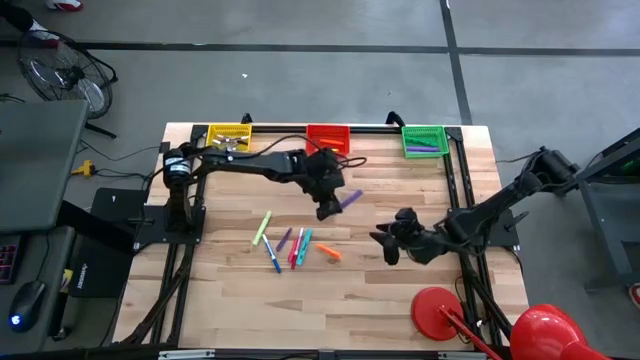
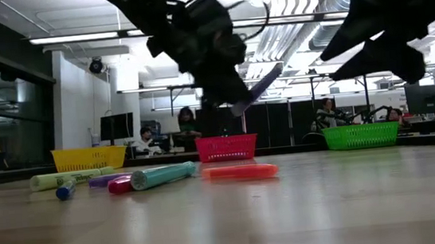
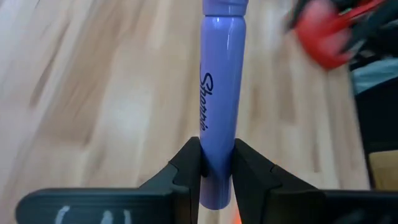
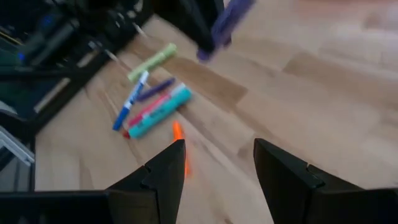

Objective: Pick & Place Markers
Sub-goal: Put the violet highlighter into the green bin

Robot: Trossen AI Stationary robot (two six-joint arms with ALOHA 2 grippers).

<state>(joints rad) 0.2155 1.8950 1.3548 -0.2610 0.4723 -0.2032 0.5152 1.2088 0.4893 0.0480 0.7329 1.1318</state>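
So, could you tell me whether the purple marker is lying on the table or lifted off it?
Lifted: the left gripper clamps the purple marker in mid-air above the table.

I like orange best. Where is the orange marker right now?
The orange marker lies flat on the table in the high view, just right of the marker cluster, with the open right gripper to its right.

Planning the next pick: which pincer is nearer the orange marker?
Right. The right pincer hovers open just beside the orange marker, toward the table's right side. The left pincer is farther, lifted above the table toward the baskets, shut on a purple marker.
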